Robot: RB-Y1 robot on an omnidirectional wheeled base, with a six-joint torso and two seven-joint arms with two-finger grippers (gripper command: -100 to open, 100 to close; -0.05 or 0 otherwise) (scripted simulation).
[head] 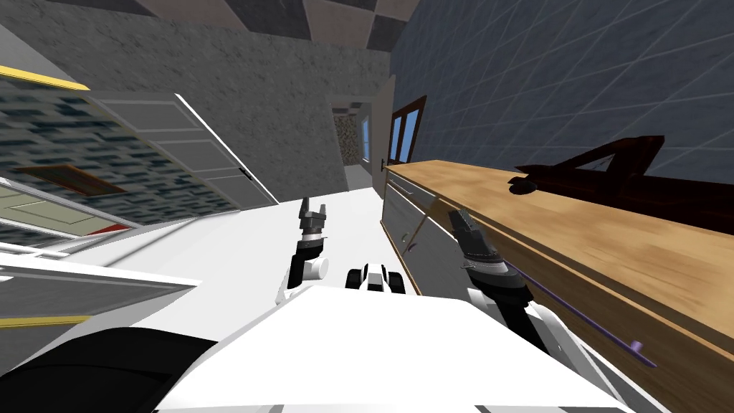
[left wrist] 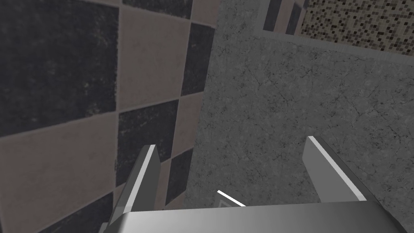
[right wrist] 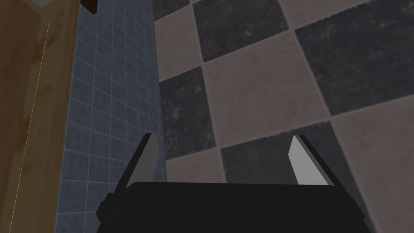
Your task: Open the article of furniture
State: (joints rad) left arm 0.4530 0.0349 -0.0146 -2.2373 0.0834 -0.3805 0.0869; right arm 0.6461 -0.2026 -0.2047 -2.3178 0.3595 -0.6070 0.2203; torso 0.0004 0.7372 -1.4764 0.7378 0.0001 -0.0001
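Hard to read this one: the cabinet (head: 430, 254) runs along my right side at a steep slant, its near end cut off at the lower right corner, and my right forearm covers a stretch of the front. What shows is grey panels under a long wooden bench (head: 573, 229), pale brown with a darker front edge. The seams are so foreshortened I cannot tell drawers from doors, nor whether anything stands ajar. A thin purple bar (head: 588, 323) runs along the near front below the bench's front edge, its upper end lost behind the forearm. A short grey handle (head: 401, 188) sits at the far end, too small to make out. The right gripper (head: 459, 215) is up against the front just under that bench edge, but whether it touches, I cannot tell. From the right wrist, its fingers (right wrist: 145, 157) stand well apart with nothing between them, and a strip of the bench's wood (right wrist: 24, 121) lies off to one side of them, next to the blue tiled wall (right wrist: 109, 121). Along the bench's back edge, against that wall, a dark reddish frame (head: 609, 168) stands with a small dark round thing (head: 523, 186) beside it, both too murky to name. The left gripper (head: 313, 214) hangs out in front, well clear of the cabinet, fingers (left wrist: 141, 178) spread wide.
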